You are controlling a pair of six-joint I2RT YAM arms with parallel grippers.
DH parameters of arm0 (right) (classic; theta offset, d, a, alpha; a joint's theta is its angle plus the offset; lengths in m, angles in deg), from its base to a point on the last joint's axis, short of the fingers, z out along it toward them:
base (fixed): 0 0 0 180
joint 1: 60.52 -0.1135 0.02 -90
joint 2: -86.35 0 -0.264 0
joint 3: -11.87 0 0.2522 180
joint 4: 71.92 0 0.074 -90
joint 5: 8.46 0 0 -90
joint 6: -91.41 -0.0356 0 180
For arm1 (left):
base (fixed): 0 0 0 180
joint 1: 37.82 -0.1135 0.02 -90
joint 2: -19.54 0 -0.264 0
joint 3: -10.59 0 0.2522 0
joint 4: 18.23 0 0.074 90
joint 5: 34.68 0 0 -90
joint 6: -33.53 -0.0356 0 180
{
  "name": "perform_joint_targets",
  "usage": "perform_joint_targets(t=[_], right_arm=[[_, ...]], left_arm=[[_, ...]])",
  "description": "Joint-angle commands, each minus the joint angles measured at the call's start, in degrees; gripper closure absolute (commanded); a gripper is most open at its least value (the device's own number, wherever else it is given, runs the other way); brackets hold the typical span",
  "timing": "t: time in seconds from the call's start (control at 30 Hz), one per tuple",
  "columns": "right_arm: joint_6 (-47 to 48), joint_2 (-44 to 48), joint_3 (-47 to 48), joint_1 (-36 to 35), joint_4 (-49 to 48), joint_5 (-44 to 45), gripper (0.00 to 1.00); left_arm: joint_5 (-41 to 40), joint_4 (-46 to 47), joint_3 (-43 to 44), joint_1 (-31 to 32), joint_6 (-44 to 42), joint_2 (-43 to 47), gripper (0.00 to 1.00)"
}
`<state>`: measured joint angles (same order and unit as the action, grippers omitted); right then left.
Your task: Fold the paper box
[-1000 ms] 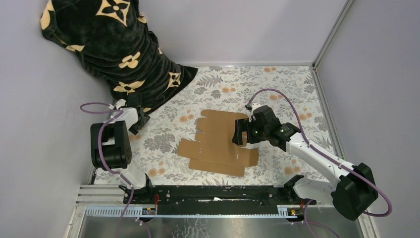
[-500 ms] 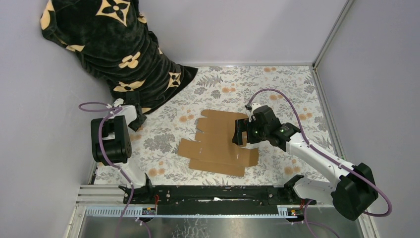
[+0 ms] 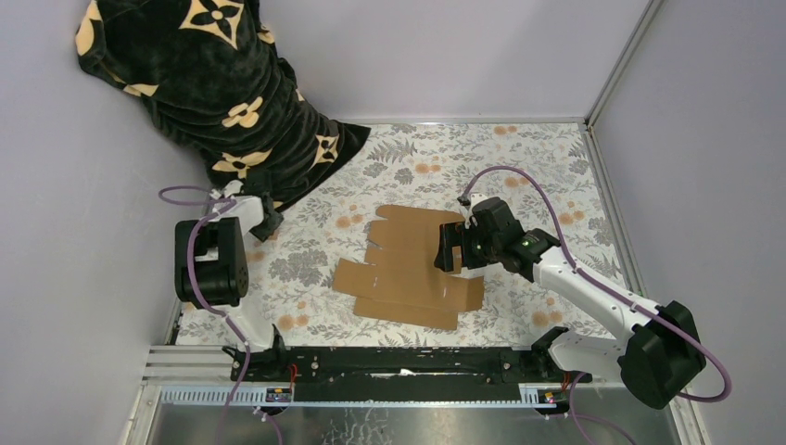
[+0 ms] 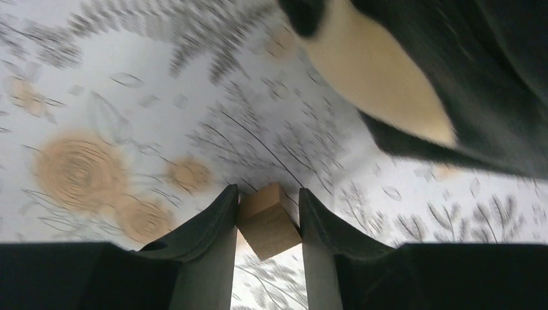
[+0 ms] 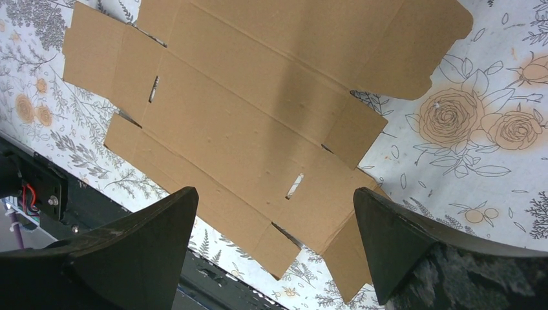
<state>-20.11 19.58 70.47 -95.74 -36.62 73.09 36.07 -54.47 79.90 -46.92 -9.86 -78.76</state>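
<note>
Count: two arms, two grippers, one box, one cloth, one small block.

Box (image 3: pixel 408 264): a single brown die-cut sheet, lying flat and unfolded on the floral table (image 3: pixel 519 167). It is about mid-table, nearer the right arm. All flaps lie level with the sheet. Two short slits show in it from the right wrist view.

Right gripper (image 3: pixel 452 250): hangs above the right end of the box. From its wrist camera the right gripper (image 5: pixel 273 192) has its jaws spread as wide as they go, one finger to each side of the view, with cardboard below. Nothing is between them.

Left gripper (image 3: pixel 266 211): far left of the table, well apart from the box, right beside the lower edge of the black cloth (image 3: pixel 213 83) with beige flowers. The wrist view of the left gripper (image 4: pixel 267 189) shows its jaws part-way in, leaving a narrow gap. One block (image 4: pixel 268 223), brown, fills that gap and looks to touch both fingers. It is clamped. This view is blurred.
</note>
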Motion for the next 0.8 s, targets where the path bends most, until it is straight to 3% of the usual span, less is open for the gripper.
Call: perform_joint_targets(t=[0.0,0.33,0.43,0.47,0.53,0.57,0.77], right_arm=[[-0.69,-0.52,2.20,-0.47,0.13,2.13,0.01],[-2.26,-0.39,3.06,-0.52,3.52,10.60,0.00],[-2.75,-0.22,3.14,-0.54,4.74,12.82,0.00],[-2.97,-0.10,3.13,-0.47,5.05,13.43,0.00],[-3.48,0.24,2.86,-0.54,5.56,14.99,0.00],[-3.77,0.43,2.74,-0.50,5.81,15.89,0.00],[-4.56,0.14,1.64,-0.40,4.21,17.33,0.00]], left_arm=[[1.34,1.97,-0.35,6.92,-0.05,1.07,0.67],[-3.55,-1.03,5.35,23.97,-1.31,-2.37,0.66],[-3.84,-1.15,6.28,25.95,-2.17,-3.31,0.63],[-3.06,-0.89,6.31,26.00,-2.81,-3.37,0.57],[-1.56,0.18,5.80,26.02,-4.37,-2.74,0.34],[-0.93,1.23,5.06,25.98,-5.53,-1.98,0.28],[2.14,5.69,2.04,25.98,-9.94,3.32,0.16]])
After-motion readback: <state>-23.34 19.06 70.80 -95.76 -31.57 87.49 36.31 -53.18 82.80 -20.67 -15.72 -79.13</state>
